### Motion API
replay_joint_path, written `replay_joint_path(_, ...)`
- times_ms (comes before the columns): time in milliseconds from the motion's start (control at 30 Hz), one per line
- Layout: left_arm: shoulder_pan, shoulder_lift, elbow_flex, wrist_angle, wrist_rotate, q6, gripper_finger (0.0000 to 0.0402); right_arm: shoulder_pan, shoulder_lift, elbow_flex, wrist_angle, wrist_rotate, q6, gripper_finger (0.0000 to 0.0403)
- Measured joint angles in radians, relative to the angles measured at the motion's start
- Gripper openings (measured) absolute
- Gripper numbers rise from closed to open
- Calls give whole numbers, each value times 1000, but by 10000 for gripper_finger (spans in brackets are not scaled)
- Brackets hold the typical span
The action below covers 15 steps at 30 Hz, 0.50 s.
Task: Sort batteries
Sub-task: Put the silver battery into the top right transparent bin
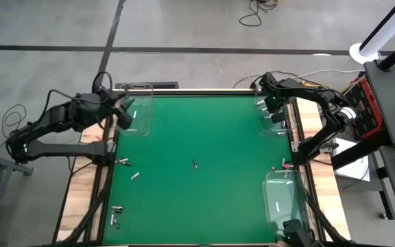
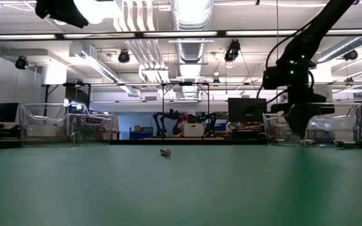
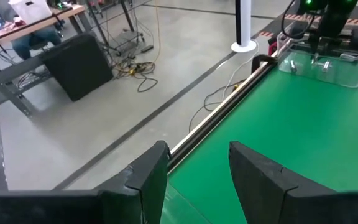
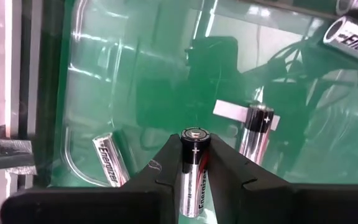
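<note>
At about two o'clock on the green table, the right gripper hangs over a clear tray with its fingers pinching a battery upright, plus end up, apparently so it can be dropped among the ones already sorted there. Several cells lie in that tray, and the word "Energizer" can be read on one at the far side and in part on another; a plus mark shows on a dark cell standing near the held one. Across at ten o'clock, the left gripper waits above a second tray, fingers spread and empty. Loose batteries remain on the mat: one near the centre, a few toward eight o'clock and seven o'clock, and some near four o'clock. A third tray sits at five o'clock showing only a white label strip. Judging by the strays, sorting is partway done.
</note>
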<state>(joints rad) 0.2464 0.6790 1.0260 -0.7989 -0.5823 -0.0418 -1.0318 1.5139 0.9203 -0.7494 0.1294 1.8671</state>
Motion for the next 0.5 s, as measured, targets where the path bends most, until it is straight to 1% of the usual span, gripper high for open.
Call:
replay_joint_path(267,1,5,2,3,0,-1,153,-3,0,0,-1,-17,-6,61)
replay_joint_path(433,1,1,2,-3,1,-8,153,-3,-1,0,-11,-24,-18,59)
replay_joint_path(500,1,-1,2,-3,2,-8,153,2,-1,5,-49,-24,-6,56)
